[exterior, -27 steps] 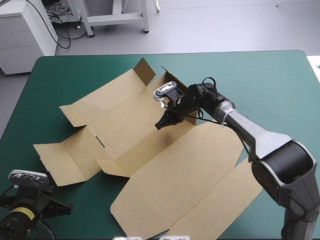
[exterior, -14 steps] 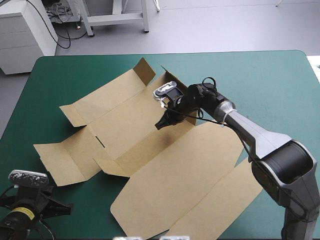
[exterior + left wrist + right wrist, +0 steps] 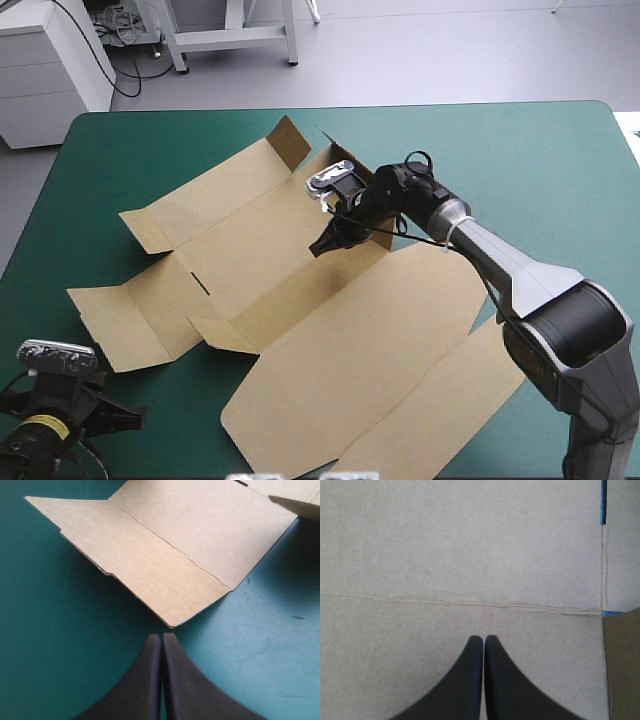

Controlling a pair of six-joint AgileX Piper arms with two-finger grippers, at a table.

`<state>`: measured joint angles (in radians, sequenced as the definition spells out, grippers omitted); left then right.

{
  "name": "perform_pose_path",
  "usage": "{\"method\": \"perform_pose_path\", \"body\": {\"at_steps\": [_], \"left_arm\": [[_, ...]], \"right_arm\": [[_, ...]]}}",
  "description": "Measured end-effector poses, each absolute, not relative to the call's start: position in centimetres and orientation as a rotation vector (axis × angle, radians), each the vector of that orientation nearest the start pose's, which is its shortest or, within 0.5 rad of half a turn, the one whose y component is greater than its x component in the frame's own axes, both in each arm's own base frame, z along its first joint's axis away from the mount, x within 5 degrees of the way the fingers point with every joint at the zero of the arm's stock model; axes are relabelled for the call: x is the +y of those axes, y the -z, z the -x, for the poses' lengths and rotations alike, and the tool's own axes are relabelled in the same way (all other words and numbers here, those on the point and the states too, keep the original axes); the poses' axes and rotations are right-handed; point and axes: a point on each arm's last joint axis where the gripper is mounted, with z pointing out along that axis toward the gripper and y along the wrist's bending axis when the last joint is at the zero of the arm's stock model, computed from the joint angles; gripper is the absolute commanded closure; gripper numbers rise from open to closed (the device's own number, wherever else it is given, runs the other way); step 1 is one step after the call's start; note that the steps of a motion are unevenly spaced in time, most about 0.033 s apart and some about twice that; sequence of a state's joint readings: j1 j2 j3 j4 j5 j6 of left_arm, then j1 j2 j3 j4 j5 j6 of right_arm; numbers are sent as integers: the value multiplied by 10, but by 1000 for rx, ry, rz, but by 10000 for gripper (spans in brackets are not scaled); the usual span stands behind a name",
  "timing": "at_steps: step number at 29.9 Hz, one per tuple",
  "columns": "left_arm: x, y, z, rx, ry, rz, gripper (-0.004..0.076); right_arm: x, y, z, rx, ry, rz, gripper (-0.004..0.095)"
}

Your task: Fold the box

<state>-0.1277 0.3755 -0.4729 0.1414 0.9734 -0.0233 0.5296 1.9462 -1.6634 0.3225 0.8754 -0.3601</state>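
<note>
The brown box (image 3: 330, 330) lies as a cut sheet spread across the middle of the teal-green table, its big lid panel reaching toward the near edge. At the far end two flaps (image 3: 292, 140) stand partly raised. My right gripper (image 3: 323, 246) is shut, its tip just above the box's base panel beside the raised far wall. In the right wrist view the right gripper (image 3: 484, 639) hovers over bare board (image 3: 470, 545), a crease just ahead. My left gripper (image 3: 128, 412) is shut and low at the near left corner. In the left wrist view the left gripper (image 3: 161, 637) stops just short of a side flap's corner (image 3: 172, 622).
Bare teal-green cover (image 3: 540, 160) stretches along the far edge and the whole right side. A small flap (image 3: 225, 335) at the near-left fold stands slightly up. The lid's side panel (image 3: 440, 410) runs to the near edge.
</note>
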Motion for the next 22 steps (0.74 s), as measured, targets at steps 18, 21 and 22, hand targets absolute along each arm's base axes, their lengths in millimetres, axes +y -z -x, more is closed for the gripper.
{"method": "perform_pose_path", "body": {"at_steps": [18, 21, 22], "left_arm": [[3, -266, -59, 2345, -103, -160, 734], [3, -266, -59, 2344, -101, -159, 734], [3, -266, -59, 2344, -101, -159, 734]], "right_arm": [[171, -354, -368, 2486, -338, 833, 912], [153, -373, -360, 2477, -323, 796, 912], [149, -378, -357, 2472, -319, 791, 912]]}}
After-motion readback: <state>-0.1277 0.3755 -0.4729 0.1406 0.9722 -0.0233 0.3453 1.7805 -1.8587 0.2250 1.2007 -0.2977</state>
